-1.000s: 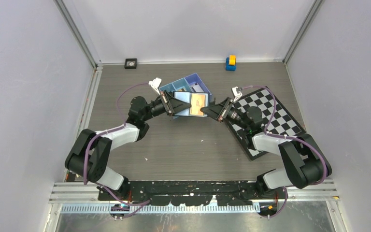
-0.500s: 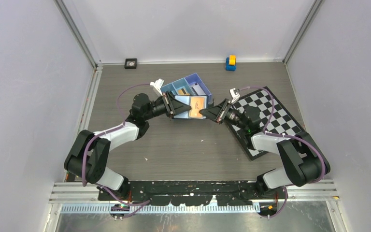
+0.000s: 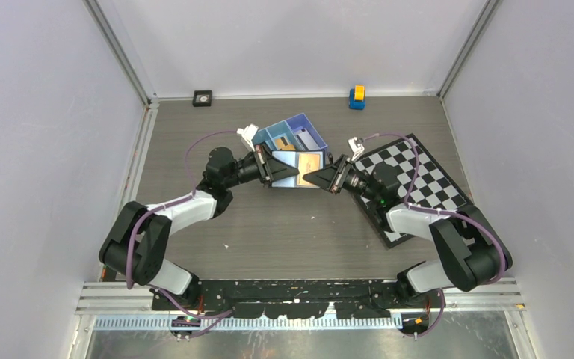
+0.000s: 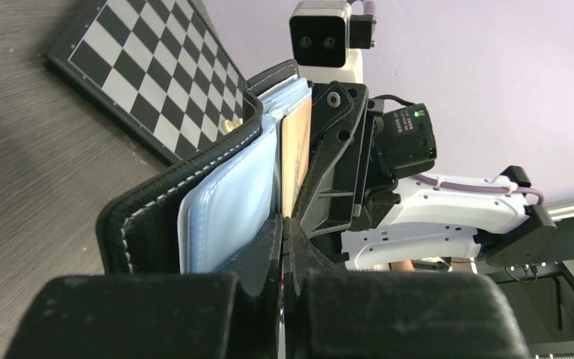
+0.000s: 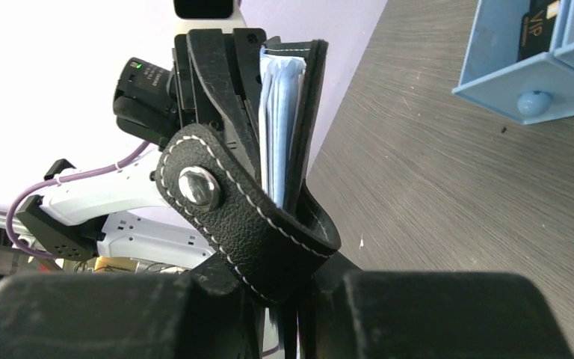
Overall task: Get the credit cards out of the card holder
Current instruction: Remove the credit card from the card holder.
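Starting at the left tool [image 4: 282, 232]: narrowed to a slit, closed at the edge of the orange-gold card in a small black stitched-leather bifold card holder [image 4: 161, 206] lined with pale blue plastic sleeves [image 4: 228, 209]. Held edge-on there, lifted clear of the grey wood-grain counter [image 3: 284, 224], over its middle and toward the far edge, just on the near side of a blue three-compartment plastic tray [image 5: 523, 78].

Outward from that grip, straight across to the right tool [image 5: 295, 299]. Long axis of the card holder: left to right, roughly parallel to the near edge of the counter, bridging the two arms. Right tool likewise almost fully closed, biting on the holder itself, at the short strap tab [image 5: 200, 187] with its metal snap. Impossible to tell from either wrist view whether on leather alone or on plastic as well.

Next, the thin orange-gold plastic credit card [image 4: 297, 161]. Seated in the half of the card holder on the right tool's side, flat against one right finger [image 4: 336, 149], its edge right at the left fingertips. Nearer arm, then: neither.

Most likely a matter of drawing the credit card out along that same left-right axis, toward the left edge of the counter, away from the black-and-white chequered board [image 3: 426, 179], with the right tool as anchor. Other cards, if any: hidden among the sleeves.
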Action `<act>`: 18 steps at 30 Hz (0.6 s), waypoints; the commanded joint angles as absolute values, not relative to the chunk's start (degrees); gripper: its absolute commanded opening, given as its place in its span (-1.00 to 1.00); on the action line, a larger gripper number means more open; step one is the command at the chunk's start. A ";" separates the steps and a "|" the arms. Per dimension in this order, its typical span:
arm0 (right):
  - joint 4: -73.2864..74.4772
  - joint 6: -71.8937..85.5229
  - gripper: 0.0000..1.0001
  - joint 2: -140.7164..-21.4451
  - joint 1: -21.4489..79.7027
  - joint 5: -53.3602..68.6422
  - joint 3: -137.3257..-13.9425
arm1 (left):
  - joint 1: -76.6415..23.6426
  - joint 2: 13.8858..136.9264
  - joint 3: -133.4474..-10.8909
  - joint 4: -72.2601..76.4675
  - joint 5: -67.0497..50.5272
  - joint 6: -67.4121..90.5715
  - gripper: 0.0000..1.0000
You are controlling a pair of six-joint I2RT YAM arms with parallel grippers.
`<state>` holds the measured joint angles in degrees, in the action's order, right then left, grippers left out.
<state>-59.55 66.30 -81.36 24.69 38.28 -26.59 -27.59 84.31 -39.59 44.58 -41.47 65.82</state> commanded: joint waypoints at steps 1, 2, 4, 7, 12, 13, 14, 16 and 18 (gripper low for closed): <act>-61.65 65.37 -0.62 -79.98 25.79 38.88 -28.20 | -27.96 83.76 -39.20 56.24 -46.93 70.66 -1.00; -62.18 65.53 -0.62 -79.65 25.59 38.63 -27.88 | -27.17 83.12 -38.87 54.48 -46.18 70.13 -1.00; -62.52 65.49 -0.56 -78.76 25.29 38.13 -27.18 | -25.74 81.71 -38.07 50.35 -44.53 68.35 -1.00; -61.93 64.95 -0.53 -77.54 24.89 37.43 -26.66 | -25.10 80.07 -38.10 43.15 -42.39 64.50 -1.00; -60.92 64.30 -0.57 -76.49 24.70 36.88 -26.38 | -24.32 78.44 -38.17 35.98 -39.55 61.57 -1.00; -60.68 64.23 -0.60 -76.40 24.61 36.83 -26.37 | -24.12 77.95 -38.18 34.90 -39.04 61.08 -1.00; -60.25 64.05 -0.67 -76.24 24.61 36.71 -26.37 | -24.09 77.53 -38.31 33.71 -38.63 60.23 -1.00; -58.33 63.36 -0.82 -75.92 24.60 36.52 -26.72 | -24.16 76.86 -38.93 31.19 -38.72 59.07 -1.00; -57.34 62.78 -0.87 -75.85 24.59 36.74 -27.08 | -24.46 76.94 -39.48 31.63 -39.81 58.97 -0.79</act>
<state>-56.60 64.53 -78.32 24.82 37.06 -26.15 -24.56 78.56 -38.06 35.29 -39.97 62.13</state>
